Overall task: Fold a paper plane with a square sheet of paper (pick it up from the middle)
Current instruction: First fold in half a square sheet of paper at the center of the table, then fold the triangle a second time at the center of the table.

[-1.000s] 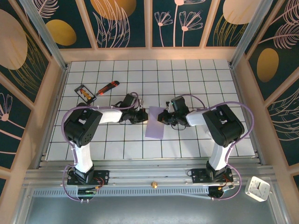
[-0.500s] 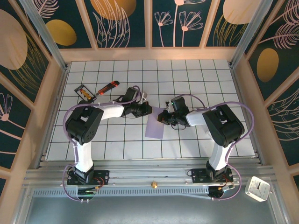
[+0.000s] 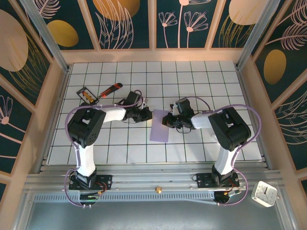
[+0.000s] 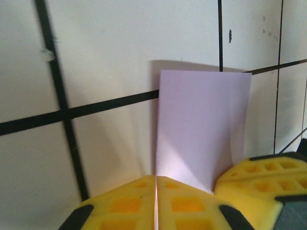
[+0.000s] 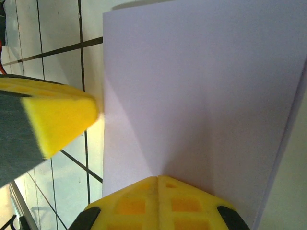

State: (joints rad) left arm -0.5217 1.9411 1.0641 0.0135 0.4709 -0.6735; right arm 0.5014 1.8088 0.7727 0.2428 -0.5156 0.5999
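Sheet of paper sits mid-table on the white tiled top, between the two arms. From above it reads as a tall pale purple rectangle, not a square. The right wrist view shows a second layer along its right edge, so it's doubled over.

Left gripper is at the sheet's far-left corner. In its own view the yellow pads are closed to a hairline seam and the sheet's left edge runs straight into it, but it isn't pinched.

Right gripper is on the right edge near the far end. Its pads are also pressed together and resting on the paper, with shadows converging at the seam. Each wrist view catches the other gripper's pad just beside the sheet.

Far-left of the table, well apart from the paper: red-orange knife and small black-framed card, near each other. White clock sits off the tiles at the near-right corner.
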